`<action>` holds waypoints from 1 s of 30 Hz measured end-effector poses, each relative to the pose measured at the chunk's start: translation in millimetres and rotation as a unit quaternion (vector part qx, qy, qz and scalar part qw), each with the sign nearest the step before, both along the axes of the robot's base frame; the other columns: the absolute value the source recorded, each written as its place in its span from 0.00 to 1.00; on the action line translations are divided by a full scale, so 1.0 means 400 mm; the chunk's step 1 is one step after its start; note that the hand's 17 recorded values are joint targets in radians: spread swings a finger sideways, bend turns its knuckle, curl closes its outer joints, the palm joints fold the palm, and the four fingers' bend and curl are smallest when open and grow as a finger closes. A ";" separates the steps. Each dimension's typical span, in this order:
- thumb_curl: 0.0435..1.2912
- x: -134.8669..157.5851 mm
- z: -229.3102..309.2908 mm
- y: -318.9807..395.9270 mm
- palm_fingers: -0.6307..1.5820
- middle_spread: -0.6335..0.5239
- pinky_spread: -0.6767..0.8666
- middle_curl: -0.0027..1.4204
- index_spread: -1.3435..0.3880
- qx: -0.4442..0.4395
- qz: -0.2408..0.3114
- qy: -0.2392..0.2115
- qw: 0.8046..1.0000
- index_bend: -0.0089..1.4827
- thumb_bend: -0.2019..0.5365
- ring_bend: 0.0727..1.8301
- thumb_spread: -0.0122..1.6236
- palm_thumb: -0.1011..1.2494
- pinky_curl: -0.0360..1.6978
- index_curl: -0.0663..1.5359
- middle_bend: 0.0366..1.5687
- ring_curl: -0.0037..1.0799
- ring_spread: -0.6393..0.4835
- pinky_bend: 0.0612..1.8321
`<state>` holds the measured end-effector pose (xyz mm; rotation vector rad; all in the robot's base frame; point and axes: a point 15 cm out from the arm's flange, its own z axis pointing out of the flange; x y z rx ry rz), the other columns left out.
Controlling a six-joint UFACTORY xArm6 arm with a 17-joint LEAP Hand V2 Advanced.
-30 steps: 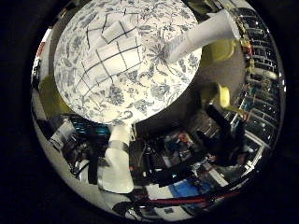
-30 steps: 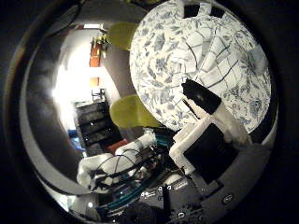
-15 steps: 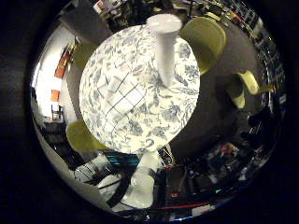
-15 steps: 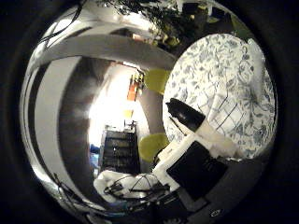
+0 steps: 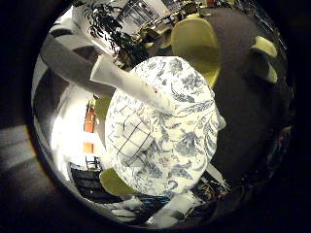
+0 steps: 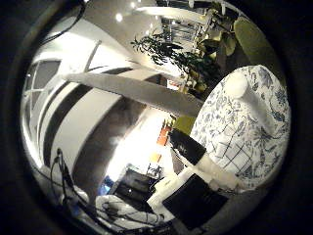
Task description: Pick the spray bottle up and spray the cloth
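Observation:
A white checked cloth [image 5: 131,148] lies on a round table covered with a floral tablecloth [image 5: 180,107]; the right thumb side palm view shows the cloth [image 6: 243,157] on the same table. My right hand [image 5: 126,81] is well above the table, and the white spray bottle stands on it in the little finger side view. A black-tipped finger [image 6: 192,149] and white hand parts show in the thumb side view. The fingers look straight, with nothing between them.
Yellow-green chairs [image 5: 199,39] [image 5: 262,47] stand round the table, and one [image 5: 117,183] is at its other side. A large leafy plant [image 6: 181,54] stands beyond the table. A bright opening [image 6: 137,157] and the robot's base parts [image 6: 122,211] also show.
The whole picture has swung in both views, so the hand has turned. The table now sits further off to one side, and more of the room and ceiling shows.

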<state>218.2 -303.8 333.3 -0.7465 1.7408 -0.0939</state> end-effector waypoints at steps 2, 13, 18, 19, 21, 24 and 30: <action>0.25 -0.009 -0.031 -0.016 0.35 0.67 0.70 0.27 0.69 0.009 -0.005 -0.009 1.000 0.11 0.24 0.18 0.66 0.56 0.20 0.20 0.16 0.26 0.77 0.22; 0.25 -0.033 -0.174 -0.066 0.35 0.68 0.69 0.26 0.69 0.025 -0.020 -0.020 0.999 0.11 0.24 0.18 0.66 0.56 0.19 0.21 0.16 0.27 0.77 0.21; 0.25 -0.033 -0.221 -0.073 0.35 0.67 0.69 0.26 0.69 0.031 -0.022 -0.009 0.999 0.11 0.24 0.18 0.66 0.56 0.19 0.21 0.16 0.27 0.77 0.21; 0.25 -0.031 -0.228 -0.075 0.35 0.67 0.69 0.26 0.69 0.030 -0.022 -0.007 0.999 0.11 0.24 0.18 0.66 0.56 0.19 0.21 0.16 0.27 0.77 0.21; 0.25 -0.026 -0.243 -0.079 0.35 0.67 0.69 0.26 0.69 0.027 -0.022 -0.001 0.999 0.11 0.24 0.18 0.66 0.56 0.19 0.21 0.16 0.27 0.77 0.21; 0.25 -0.011 -0.268 -0.072 0.35 0.67 0.69 0.26 0.69 0.030 -0.014 0.003 0.999 0.11 0.24 0.18 0.66 0.56 0.19 0.21 0.16 0.27 0.77 0.21; 0.25 0.044 -0.290 -0.053 0.35 0.67 0.69 0.26 0.69 0.027 0.006 0.010 1.000 0.11 0.24 0.18 0.66 0.56 0.19 0.21 0.16 0.27 0.77 0.21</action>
